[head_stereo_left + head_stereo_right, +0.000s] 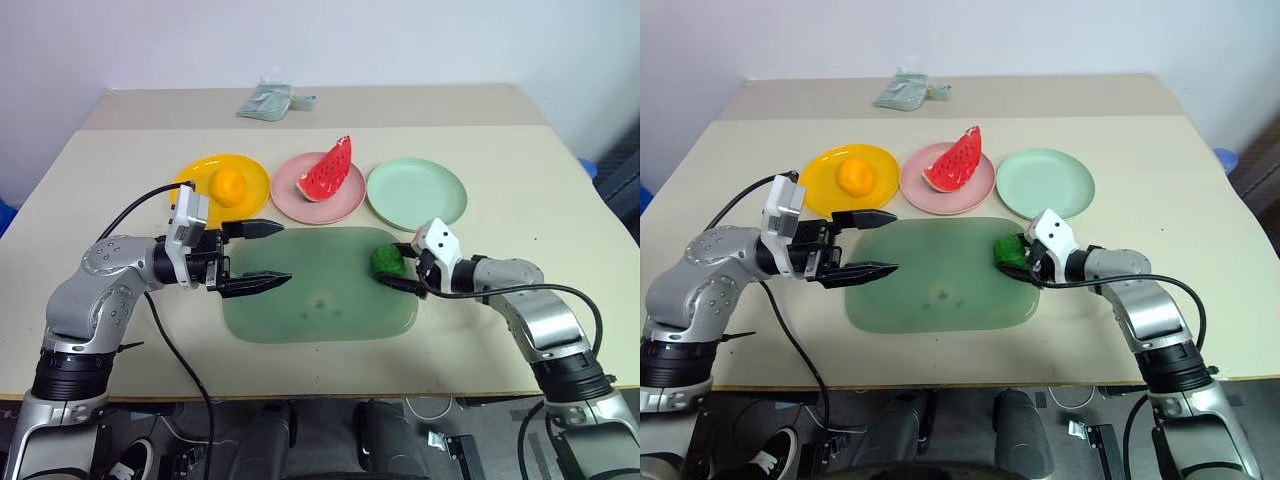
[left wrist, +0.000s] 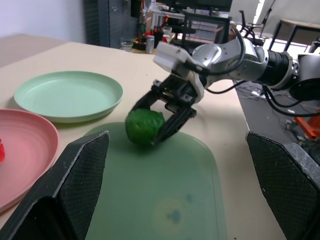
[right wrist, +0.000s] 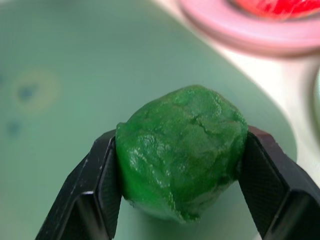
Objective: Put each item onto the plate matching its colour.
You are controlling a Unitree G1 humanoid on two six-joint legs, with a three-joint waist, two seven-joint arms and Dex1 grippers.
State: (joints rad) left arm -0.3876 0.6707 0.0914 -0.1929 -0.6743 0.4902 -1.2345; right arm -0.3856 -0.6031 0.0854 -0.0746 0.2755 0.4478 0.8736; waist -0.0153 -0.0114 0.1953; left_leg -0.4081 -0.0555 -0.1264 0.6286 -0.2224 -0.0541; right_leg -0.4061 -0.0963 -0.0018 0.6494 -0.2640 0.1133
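A bumpy dark-green vegetable [image 1: 387, 261] sits at the right end of the green mat [image 1: 318, 290]. My right gripper [image 1: 400, 268] is shut on it, one black finger on each side [image 3: 182, 150]. The left wrist view also has the vegetable [image 2: 144, 126] in that grip. My left gripper [image 1: 285, 254] hangs open over the mat's left end, with nothing between its fingers. The orange-yellow fruit [image 1: 229, 186] lies on the yellow plate [image 1: 255, 175]. The watermelon wedge [image 1: 330, 170] rests on the pink plate [image 1: 290, 200]. Just behind the held vegetable is the mint green plate [image 1: 416, 192], with nothing on it.
A folded teal cloth [image 1: 265, 100] lies at the far side of the table. The three plates stand in a row directly behind the mat. Bare tabletop [image 1: 530, 210] stretches to the right of the mint plate.
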